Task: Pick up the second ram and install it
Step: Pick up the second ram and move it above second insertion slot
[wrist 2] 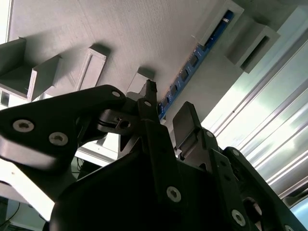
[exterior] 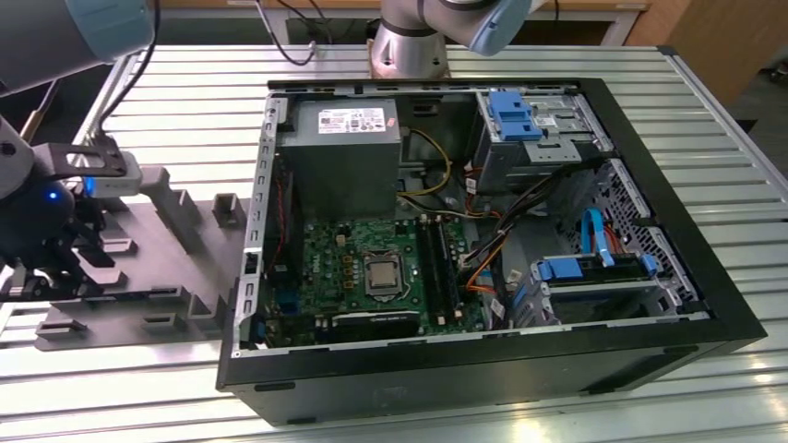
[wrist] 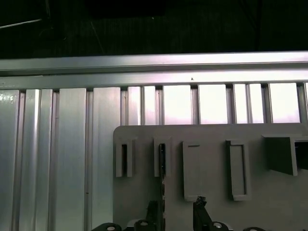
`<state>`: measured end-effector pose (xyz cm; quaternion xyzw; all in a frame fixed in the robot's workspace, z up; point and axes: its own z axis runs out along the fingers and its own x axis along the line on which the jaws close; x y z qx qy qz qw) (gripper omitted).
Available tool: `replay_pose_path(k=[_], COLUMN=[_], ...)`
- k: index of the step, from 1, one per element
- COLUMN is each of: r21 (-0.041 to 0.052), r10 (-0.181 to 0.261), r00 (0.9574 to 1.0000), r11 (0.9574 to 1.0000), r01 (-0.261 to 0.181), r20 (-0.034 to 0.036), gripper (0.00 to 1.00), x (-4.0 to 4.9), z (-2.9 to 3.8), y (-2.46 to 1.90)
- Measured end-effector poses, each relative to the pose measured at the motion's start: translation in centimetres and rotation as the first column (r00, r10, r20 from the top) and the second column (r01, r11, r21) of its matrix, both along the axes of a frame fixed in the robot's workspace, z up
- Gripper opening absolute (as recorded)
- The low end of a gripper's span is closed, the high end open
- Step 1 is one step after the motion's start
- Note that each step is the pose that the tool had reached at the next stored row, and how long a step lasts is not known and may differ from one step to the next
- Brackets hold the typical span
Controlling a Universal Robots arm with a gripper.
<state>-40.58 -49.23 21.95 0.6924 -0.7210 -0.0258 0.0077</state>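
Okay, your gripper hangs low over the tray, a matte light grey moulded slab with blocky upright ribs and narrow rectangular pockets. It lies on the ribbed, shiny aluminium table, at the exterior view's left of the open black computer case. You can see the black, hard-edged fingers with their bright screw heads standing apart, jaws open and gripping nothing. The second ram stands on its thin edge in one of the tray's slotted blocks. It is a long, flat, very narrow stick, blue along the board with a row of small dark chips in the second wrist view, and a mere dark sliver seen edge-on in the first wrist view. It runs straight into the gap between your two fingertips, which flank its near end; whether either pad touches it, you cannot tell. Over in the case, the green motherboard lies flat beside the boxy grey metal power supply.
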Motion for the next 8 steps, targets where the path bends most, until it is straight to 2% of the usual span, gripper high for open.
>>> replay_pose_path(k=[4,8], r21=[0.0000,0.0001], r10=[0.000,0.000], r00=[1.0000,1.0000], r11=[1.0000,1.0000], r01=[0.000,0.000], r20=[0.0000,0.0000], gripper=[0.42,0.42], x=[0.00,0.00], z=[-0.24,-0.40], y=[-0.09,-0.38])
